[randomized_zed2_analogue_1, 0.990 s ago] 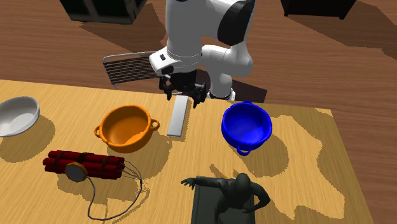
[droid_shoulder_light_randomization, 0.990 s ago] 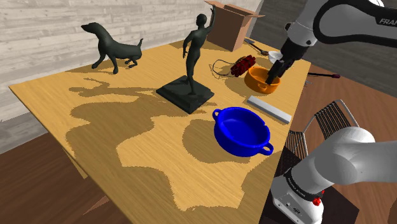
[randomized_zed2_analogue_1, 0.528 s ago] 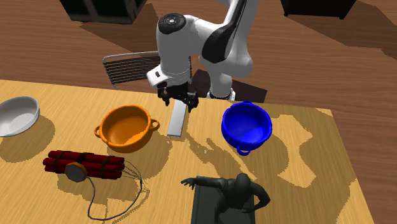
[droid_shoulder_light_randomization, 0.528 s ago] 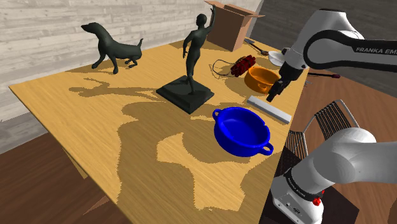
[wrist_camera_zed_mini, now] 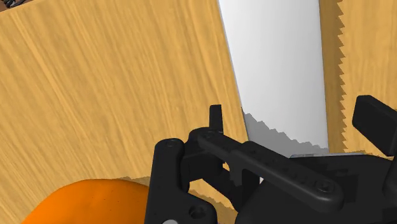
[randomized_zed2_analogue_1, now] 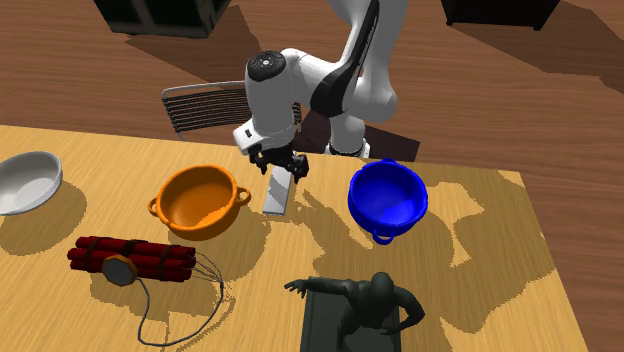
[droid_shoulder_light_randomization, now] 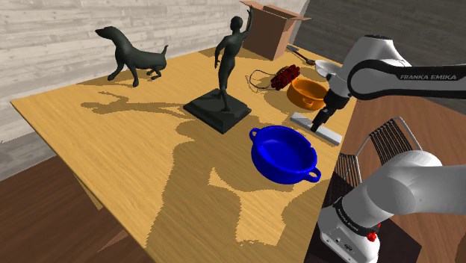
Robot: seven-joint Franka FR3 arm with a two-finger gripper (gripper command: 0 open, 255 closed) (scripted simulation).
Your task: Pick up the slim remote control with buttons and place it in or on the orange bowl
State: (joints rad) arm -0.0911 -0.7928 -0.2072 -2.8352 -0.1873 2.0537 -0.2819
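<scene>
The remote [droid_shoulder_light_randomization: 308, 122] is a plain pale grey slab with no buttons drawn, flat on the wooden table near its edge by the stand. It lies between the orange bowl [droid_shoulder_light_randomization: 306, 93] and the blue bowl [droid_shoulder_light_randomization: 284, 152]. My gripper [droid_shoulder_light_randomization: 323, 119] hangs low over the remote [randomized_zed2_analogue_1: 279, 194], at its end nearest the arm's base. In the wrist view my gripper [wrist_camera_zed_mini: 296, 124] is open, and its fingers [wrist_camera_zed_mini: 216, 118] straddle the remote [wrist_camera_zed_mini: 280, 70] without touching it. The orange bowl's rim [wrist_camera_zed_mini: 83, 198] shows beside the hand. In the second exterior view my gripper [randomized_zed2_analogue_1: 281, 165] sits beside the orange bowl [randomized_zed2_analogue_1: 199, 201].
On the table [droid_shoulder_light_randomization: 112, 127] stand a dark human statue [droid_shoulder_light_randomization: 224, 75], a dark dog figure [droid_shoulder_light_randomization: 134, 54], a dynamite bundle with wires [randomized_zed2_analogue_1: 130, 258], a white bowl [randomized_zed2_analogue_1: 27, 180] and a cardboard box [droid_shoulder_light_randomization: 272, 26]. A slatted chair back [randomized_zed2_analogue_1: 205, 105] stands behind the table edge.
My gripper has dropped down to the end of the remote. Its fingers stayed apart. The remote has not moved.
</scene>
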